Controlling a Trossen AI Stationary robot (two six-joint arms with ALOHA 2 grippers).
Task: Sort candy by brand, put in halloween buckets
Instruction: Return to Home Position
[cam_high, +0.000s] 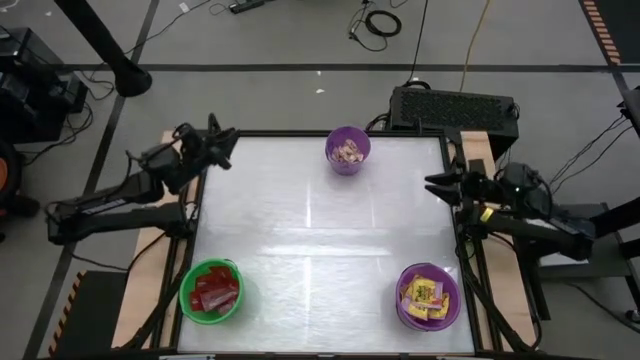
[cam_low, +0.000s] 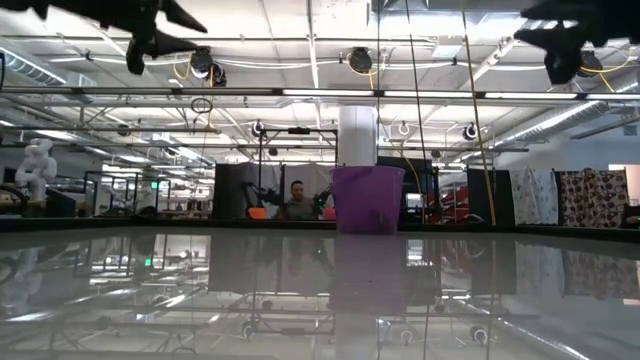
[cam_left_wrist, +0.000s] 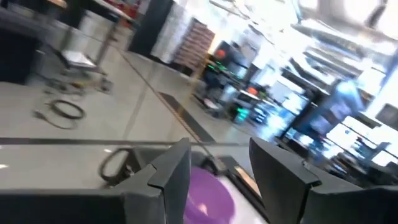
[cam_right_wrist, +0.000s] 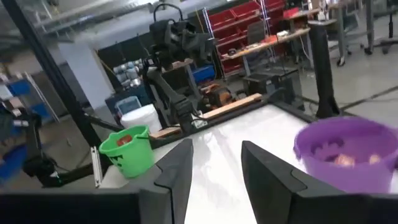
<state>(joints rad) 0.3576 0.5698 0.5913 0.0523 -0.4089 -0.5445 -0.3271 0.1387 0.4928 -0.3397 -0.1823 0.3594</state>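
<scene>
Three round plastic pails (cam_high: 331, 150), purple and green, hold wrapped sweets (cam_high: 212, 290) on the white bench (cam_high: 320, 230). Left gripper (cam_high: 222, 140) and right gripper (cam_high: 437, 185) hover released at its edges.

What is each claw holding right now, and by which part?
Nothing: the dark two-finger left claw and right claw are both open and empty.
</scene>
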